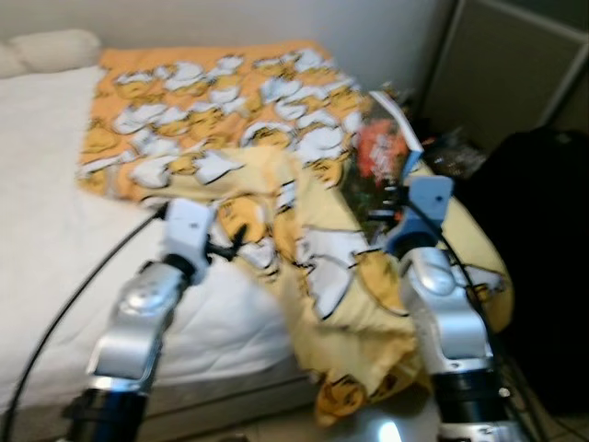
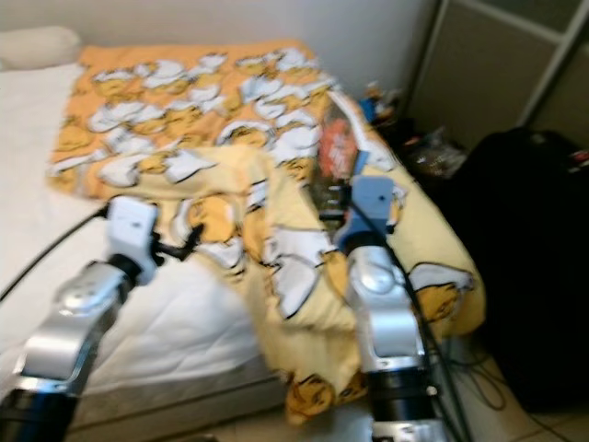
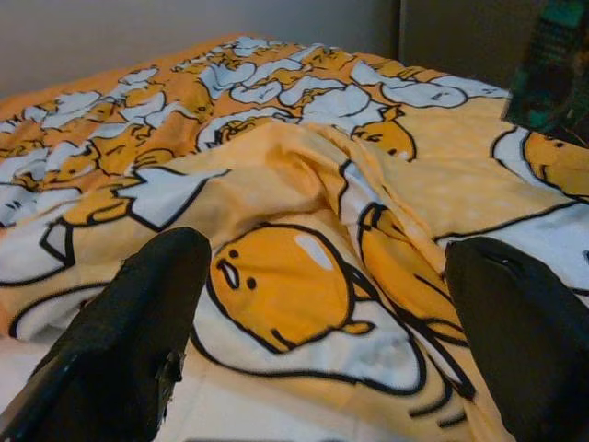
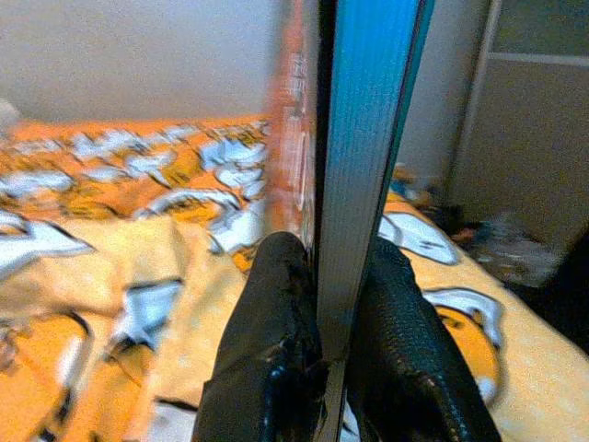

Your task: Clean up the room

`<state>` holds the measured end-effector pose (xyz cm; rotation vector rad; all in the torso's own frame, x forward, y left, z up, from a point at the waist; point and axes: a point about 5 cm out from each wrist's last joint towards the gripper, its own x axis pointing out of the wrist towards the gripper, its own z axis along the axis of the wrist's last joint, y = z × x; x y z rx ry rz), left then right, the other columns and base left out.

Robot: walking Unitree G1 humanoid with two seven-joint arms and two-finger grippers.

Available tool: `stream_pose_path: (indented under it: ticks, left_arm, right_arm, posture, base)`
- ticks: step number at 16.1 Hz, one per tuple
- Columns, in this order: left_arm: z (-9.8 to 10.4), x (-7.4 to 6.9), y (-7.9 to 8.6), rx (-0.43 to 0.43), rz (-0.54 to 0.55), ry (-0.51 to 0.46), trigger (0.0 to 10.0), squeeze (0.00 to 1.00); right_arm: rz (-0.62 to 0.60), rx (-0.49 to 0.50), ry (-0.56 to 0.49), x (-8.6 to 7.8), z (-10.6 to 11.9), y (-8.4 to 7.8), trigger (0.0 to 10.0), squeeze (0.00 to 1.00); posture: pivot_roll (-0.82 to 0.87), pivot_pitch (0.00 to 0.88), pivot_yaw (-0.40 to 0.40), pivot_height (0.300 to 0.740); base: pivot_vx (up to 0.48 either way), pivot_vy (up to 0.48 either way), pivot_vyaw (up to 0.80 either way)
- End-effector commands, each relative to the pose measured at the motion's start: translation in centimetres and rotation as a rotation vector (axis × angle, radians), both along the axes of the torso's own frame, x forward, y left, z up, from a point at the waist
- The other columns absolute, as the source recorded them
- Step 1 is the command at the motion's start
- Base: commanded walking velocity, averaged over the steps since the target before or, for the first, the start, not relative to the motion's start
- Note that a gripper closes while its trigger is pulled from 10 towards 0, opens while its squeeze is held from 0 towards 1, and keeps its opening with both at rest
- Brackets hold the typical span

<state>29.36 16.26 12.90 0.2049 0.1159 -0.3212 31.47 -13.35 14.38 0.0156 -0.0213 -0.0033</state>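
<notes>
While the right gripper (image 4: 322, 304) is squeezing a thin blue-edged book (image 4: 363, 138) above the yellow egg-print blanket (image 1: 276, 184), the left gripper (image 3: 331, 313) is hovering wide open over it, holding nothing.

soft cloth blanket (image 3: 304, 184), glossy book (image 4: 363, 138)

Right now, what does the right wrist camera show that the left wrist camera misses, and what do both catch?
The right wrist view shows the right gripper shut on a thin, flat book held upright, its blue edge facing the camera, with a grey cupboard door behind. The left wrist view shows the left gripper, open, hovering over a bunched fold of the blanket printed with a yellow egg character. Both show that orange and yellow blanket spread over the bed and the pale wall behind it.
</notes>
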Motion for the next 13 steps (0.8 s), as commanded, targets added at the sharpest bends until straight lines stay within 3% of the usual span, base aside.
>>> stream_pose_path:
  ticks: [1, 3, 7, 10, 13]
  left_arm:
    - [0.2, 0.1, 0.5, 0.019, 0.016, -0.007, 10.0, 0.00]
    - [0.2, 0.2, 0.5, 0.019, 0.014, -0.010, 10.0, 0.00]
    - [0.3, 0.3, 0.5, 0.019, 0.012, -0.013, 10.0, 0.00]
    - [0.3, 0.4, 0.4, 0.019, 0.013, -0.014, 10.0, 0.00]
    - [0.2, 0.4, 0.4, 0.018, 0.015, -0.011, 10.0, 0.00]
  right_arm:
    - [-0.003, -0.015, -0.041, 0.3, 1.0, 0.2, 10.0, 0.00]
    - [0.001, -0.065, -0.037, 0.3, 0.8, 0.3, 10.0, 0.00]
    - [0.051, 0.070, 0.005, 0.1, 0.5, 1.0, 10.0, 0.00]
    - [0.036, -0.008, 0.009, 0.2, 0.2, 0.7, 10.0, 0.00]
    - [0.049, 0.063, 0.030, 0.0, -0.1, 1.0, 10.0, 0.00]
  posture:
    - [0.01, 0.000, -0.007, 0.740]
    - [0.02, 0.000, -0.009, 0.740]
    - [0.02, 0.000, -0.009, 0.740]
    - [0.01, 0.000, -0.009, 0.740]
    - [0.01, 0.000, -0.009, 0.740]
  base:
    - [0.000, 0.337, 0.00]
    - [0.000, 0.337, 0.00]
    - [0.000, 0.339, 0.00]
    - [0.000, 0.340, 0.00]
    - [0.000, 0.337, 0.00]
